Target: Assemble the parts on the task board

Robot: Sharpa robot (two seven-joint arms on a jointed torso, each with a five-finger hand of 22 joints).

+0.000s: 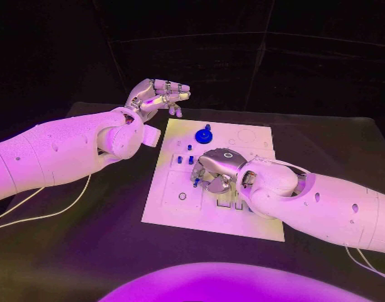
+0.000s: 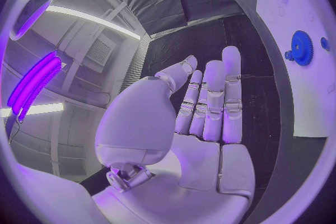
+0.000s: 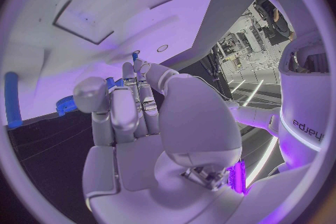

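The right robot hand (image 1: 218,171) works over the task board (image 1: 179,207) middle, fingers curled near small blue parts (image 1: 190,160); whether it grips one I cannot tell. The left robot hand (image 1: 156,95) hangs empty, fingers apart, off the board's far left corner. Next comes seating a part squarely.

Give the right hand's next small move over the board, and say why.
Probably lower the right hand slightly onto the small blue part at its fingertips. It hangs fingers-down over the board with that part close beside them, while the left hand is raised off the board, holding nothing.

gear (image 1: 204,135) on task board (image 1: 179,211) (far end) — table (image 1: 83,251) beneath
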